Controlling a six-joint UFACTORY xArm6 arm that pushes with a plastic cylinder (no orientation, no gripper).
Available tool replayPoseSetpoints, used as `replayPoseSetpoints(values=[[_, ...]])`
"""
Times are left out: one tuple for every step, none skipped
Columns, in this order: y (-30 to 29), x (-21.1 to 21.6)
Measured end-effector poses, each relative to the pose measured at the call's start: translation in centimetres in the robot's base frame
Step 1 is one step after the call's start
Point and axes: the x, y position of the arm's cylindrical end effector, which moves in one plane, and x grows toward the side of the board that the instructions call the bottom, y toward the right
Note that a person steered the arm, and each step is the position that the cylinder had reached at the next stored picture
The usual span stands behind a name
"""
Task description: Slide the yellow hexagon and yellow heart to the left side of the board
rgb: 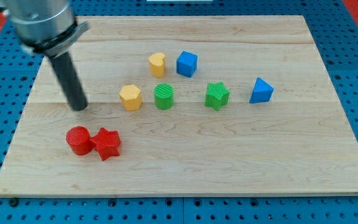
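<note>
Toward the view's left, my tip [79, 107] sits on the wooden board [229, 162], touching nothing; it's a bare rod, no fingers to part or close. Right of it, near, the yellow hexagon [130, 97], with the green cylinder [164, 96] just beyond. Up and right, the yellow heart [157, 64] beside the blue cube [187, 63]. Below the tip, red cylinder [78, 140] touching red star [107, 143].

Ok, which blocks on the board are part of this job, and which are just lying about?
In the job:
yellow hexagon
yellow heart
my tip, to the view's left of the hexagon, not touching it

Just lying about:
blue cube
green cylinder
green star
blue triangular block
red cylinder
red star
</note>
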Motion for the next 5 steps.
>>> replayPoseSetpoints(values=[[4.9, -0.4], [9.2, -3.7], [10.9, -4.5], [12.4, -3.3], [16.6, -4.6]])
